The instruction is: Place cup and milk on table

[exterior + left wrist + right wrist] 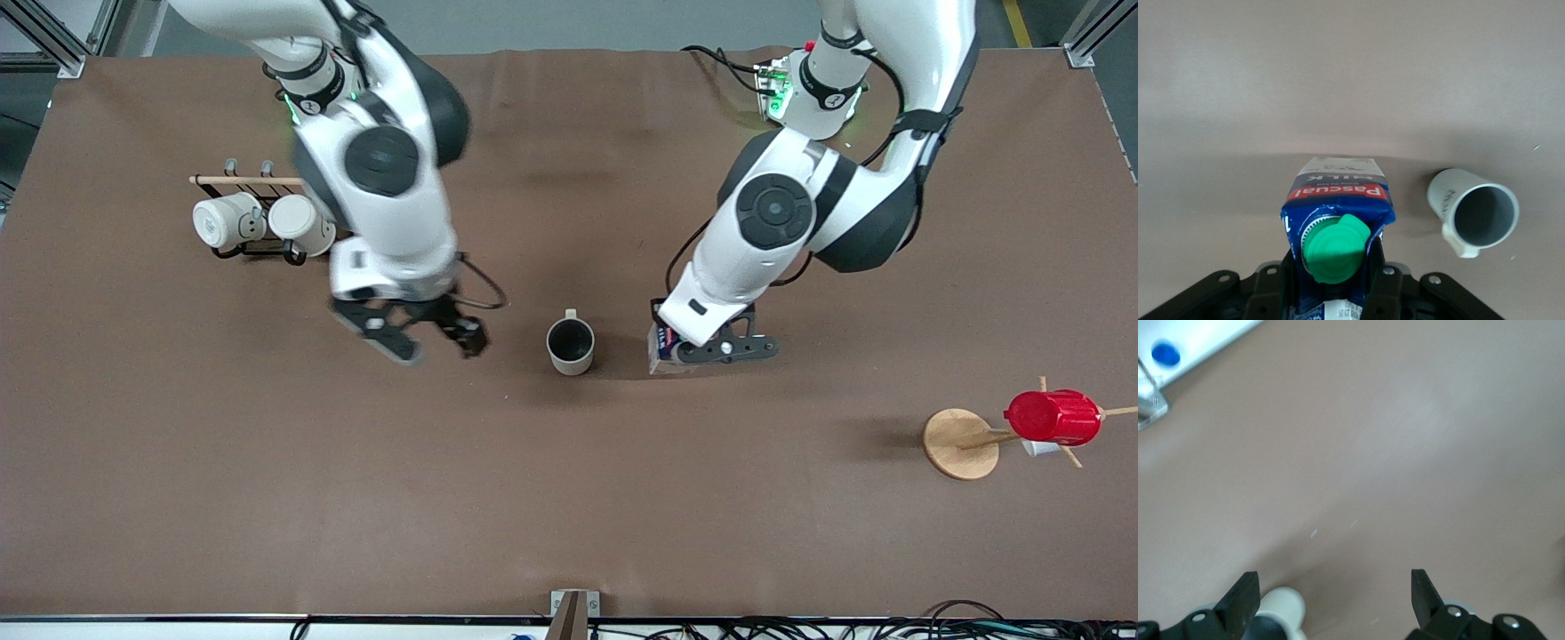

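Observation:
The cup (570,346), off-white with a grey inside, stands upright on the brown table (569,498) near its middle. The blue and white milk (660,356) with the green cap (1335,248) is beside the cup, toward the left arm's end. My left gripper (673,352) is shut on the milk (1338,200), well above the table surface. The left wrist view also shows the cup (1475,212) close beside the carton. My right gripper (433,342) is open and empty over the table, beside the cup toward the right arm's end. The right wrist view shows its open gripper (1334,595) with the cup (1281,607) by one finger.
A rack (244,182) with two white mugs (258,222) stands toward the right arm's end, farther from the front camera. A wooden stand (958,443) carrying a red cup (1053,416) is toward the left arm's end, nearer the camera.

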